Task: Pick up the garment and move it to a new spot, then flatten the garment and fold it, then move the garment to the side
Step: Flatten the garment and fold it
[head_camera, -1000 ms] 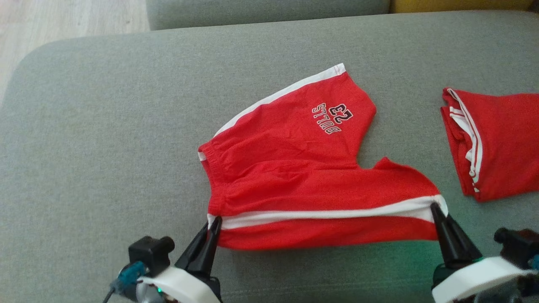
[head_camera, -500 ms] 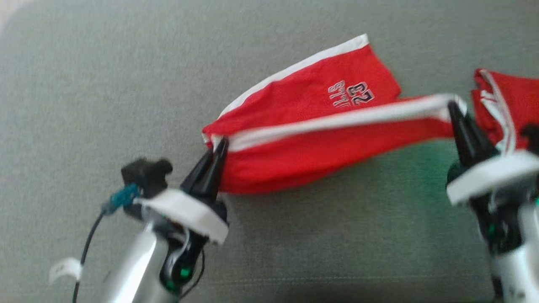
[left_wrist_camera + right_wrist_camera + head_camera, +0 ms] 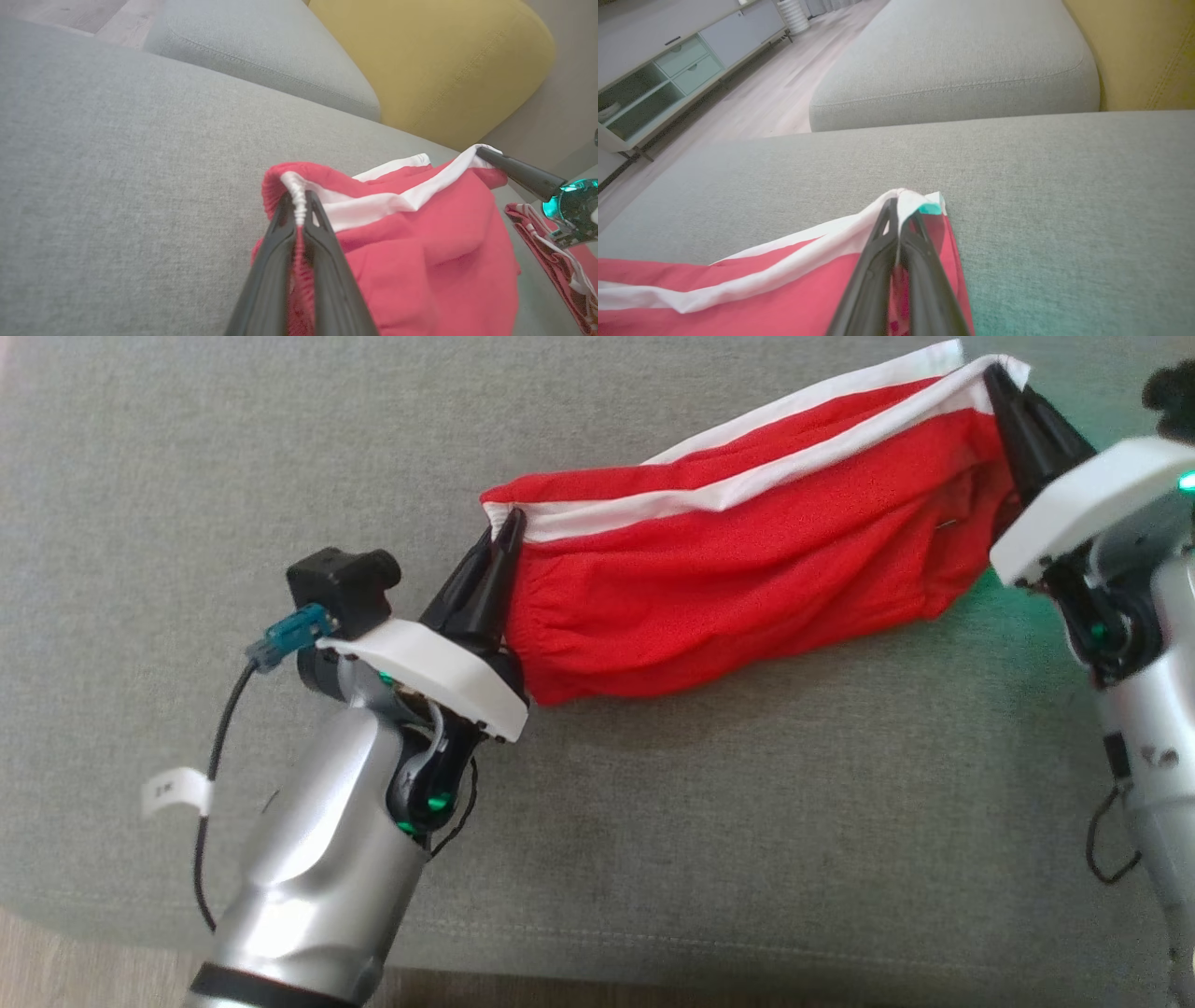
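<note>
The garment [image 3: 747, 569] is a pair of red shorts with white side stripes, stretched between my two grippers above the grey couch seat [image 3: 233, 476]. My left gripper [image 3: 507, 527] is shut on the gathered waistband end [image 3: 299, 205]. My right gripper [image 3: 997, 378] is shut on the white-striped hem corner [image 3: 901, 205] at the far right. The gripped edge lies folded over the far half, whose white stripe peeks out behind it. The red cloth sags below the gripped edge. In the left wrist view the right gripper's fingers [image 3: 514, 170] hold the far corner.
A second red and white garment [image 3: 551, 252] lies on the seat to the right. A yellow cushion [image 3: 434, 60] and another grey cushion [image 3: 962, 60] stand behind. The seat's front edge [image 3: 653, 952] runs below my arms. Wooden floor and a low cabinet [image 3: 654, 70] lie beyond.
Both grippers have carried the near edge of the shorts away, over the far half, covering the printed number. The head camera has also tilted downward.
</note>
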